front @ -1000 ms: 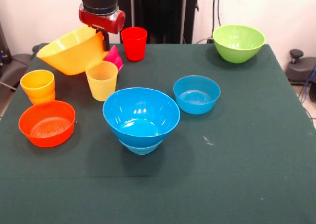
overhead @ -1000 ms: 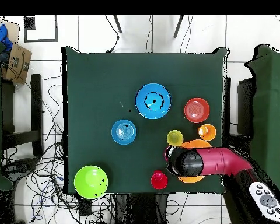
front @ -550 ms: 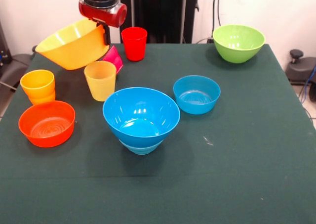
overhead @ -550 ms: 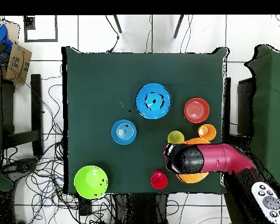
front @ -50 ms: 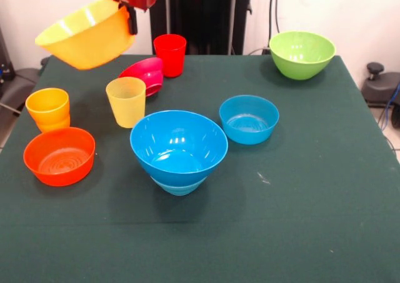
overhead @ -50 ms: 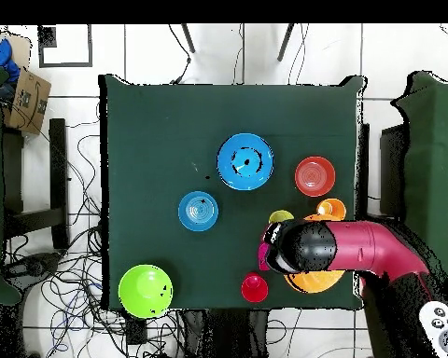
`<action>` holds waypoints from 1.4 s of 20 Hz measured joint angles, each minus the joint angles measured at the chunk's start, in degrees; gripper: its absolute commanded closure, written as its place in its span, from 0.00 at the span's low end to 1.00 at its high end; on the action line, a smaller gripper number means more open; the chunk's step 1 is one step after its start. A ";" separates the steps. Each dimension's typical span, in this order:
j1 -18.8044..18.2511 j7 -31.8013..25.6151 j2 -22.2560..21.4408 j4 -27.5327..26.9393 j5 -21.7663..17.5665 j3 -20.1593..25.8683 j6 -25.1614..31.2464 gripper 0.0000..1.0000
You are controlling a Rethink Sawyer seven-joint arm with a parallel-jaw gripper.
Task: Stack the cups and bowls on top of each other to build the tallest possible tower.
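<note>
- Front view: the large yellow-orange glossy plastic bowl (front @ -50 ms: 84,33) is held tilted in the air above the tabletop's (front @ -50 ms: 300,189) far left part, its rim clamped between the fingers of the red and black gripper (front @ -50 ms: 132,19).
- The magenta plastic bowl (front @ -50 ms: 145,74) is seen tipped on the tabletop below it, between the red plastic cup (front @ -50 ms: 169,54) and the yellow plastic cup (front @ -50 ms: 126,101).
- The large blue plastic bowl (front @ -50 ms: 179,144) is seated in a small light-blue bowl (front @ -50 ms: 179,184) near the middle; another small blue bowl (front @ -50 ms: 249,119) stands just beside it.
- The orange-yellow cup (front @ -50 ms: 47,108) and the shallow orange bowl (front @ -50 ms: 59,155) are placed at the left edge; the lime green bowl (front @ -50 ms: 302,54) is at the far right corner.
- Overhead view: the held bowl (overhead @ -50 ms: 314,280) is mostly covered by the arm (overhead @ -50 ms: 363,250), beside the red cup (overhead @ -50 ms: 254,288); the fingers are hidden here.
</note>
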 measured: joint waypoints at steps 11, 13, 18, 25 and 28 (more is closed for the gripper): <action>1.27 0.00 -1.25 -3.68 0.60 2.53 4.41 1.00; 1.77 0.00 -1.20 -4.35 0.60 2.53 4.46 1.00; 3.93 0.00 0.21 -7.17 0.60 2.55 4.46 1.00; 6.44 0.00 2.61 -10.26 0.59 2.56 4.47 1.00; 7.48 0.00 3.54 -11.74 0.60 2.55 4.66 1.00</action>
